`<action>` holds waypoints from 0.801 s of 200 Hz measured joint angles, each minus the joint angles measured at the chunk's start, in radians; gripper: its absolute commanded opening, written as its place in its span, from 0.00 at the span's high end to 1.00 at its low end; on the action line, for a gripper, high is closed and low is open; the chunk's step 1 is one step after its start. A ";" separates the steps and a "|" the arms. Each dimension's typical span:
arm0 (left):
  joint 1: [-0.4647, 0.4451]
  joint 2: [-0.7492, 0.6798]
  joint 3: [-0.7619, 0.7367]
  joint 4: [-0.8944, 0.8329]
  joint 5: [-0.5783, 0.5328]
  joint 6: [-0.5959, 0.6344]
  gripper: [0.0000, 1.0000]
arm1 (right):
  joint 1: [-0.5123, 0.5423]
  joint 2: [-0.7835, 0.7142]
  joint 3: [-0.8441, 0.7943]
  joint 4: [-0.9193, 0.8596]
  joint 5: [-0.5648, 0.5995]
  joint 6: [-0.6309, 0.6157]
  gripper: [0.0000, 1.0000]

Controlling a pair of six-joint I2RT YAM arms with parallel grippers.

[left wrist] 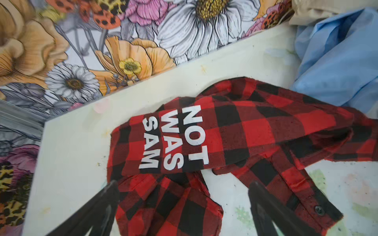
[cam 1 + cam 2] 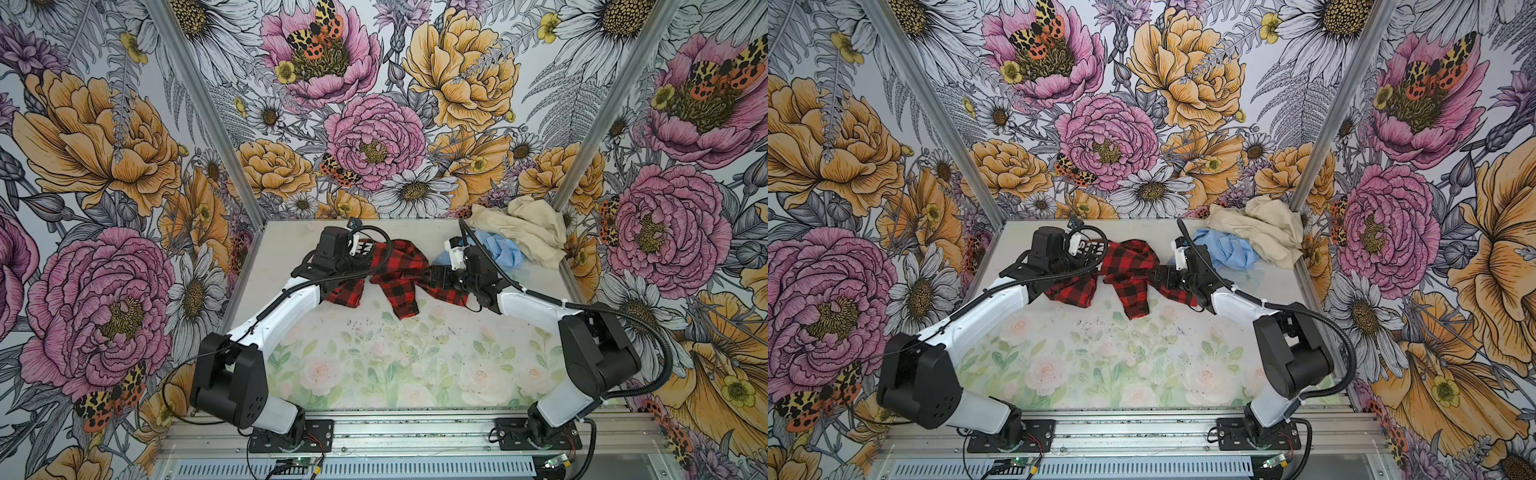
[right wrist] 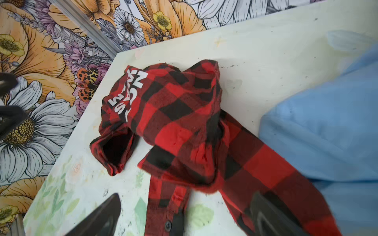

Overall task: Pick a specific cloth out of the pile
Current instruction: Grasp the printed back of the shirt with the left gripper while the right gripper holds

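The plaid cloth lies crumpled on the table, toward 12 o'clock from its middle. The rest of the pile, a blue cloth and a beige cloth, sits at the plaid cloth's 2 o'clock. The left gripper hovers over the cloth's 9 o'clock end, jaws spread wide with plaid folds between them, gripping nothing. The right gripper is at the 3 o'clock end, with its jaws also wide apart. It straddles a sleeve, one finger over the fabric.
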State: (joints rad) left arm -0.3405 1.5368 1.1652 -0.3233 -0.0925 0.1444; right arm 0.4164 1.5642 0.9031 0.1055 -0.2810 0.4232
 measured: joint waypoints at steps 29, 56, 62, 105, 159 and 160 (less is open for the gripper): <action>0.055 0.180 0.121 -0.062 0.037 -0.082 0.01 | 0.043 -0.087 -0.124 0.076 0.065 -0.076 0.01; 0.069 0.333 0.273 -0.104 0.037 -0.098 0.01 | 0.084 -0.078 -0.231 0.187 0.037 -0.106 0.01; 0.069 0.370 0.308 -0.108 0.038 -0.098 0.01 | 0.094 -0.077 -0.241 0.202 0.023 -0.111 0.01; 0.056 0.554 0.447 -0.160 0.043 -0.134 0.10 | 0.128 -0.079 -0.248 0.319 -0.014 -0.159 0.01; 0.056 0.640 0.470 -0.187 0.084 -0.211 0.74 | 0.127 -0.079 -0.248 0.340 -0.019 -0.174 0.01; 0.056 0.640 0.471 -0.187 0.085 -0.218 0.76 | 0.127 -0.079 -0.248 0.340 -0.019 -0.175 0.01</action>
State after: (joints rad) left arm -0.2840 2.1765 1.6360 -0.5098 -0.0071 -0.0738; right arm 0.5438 1.4857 0.6552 0.4454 -0.3000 0.2481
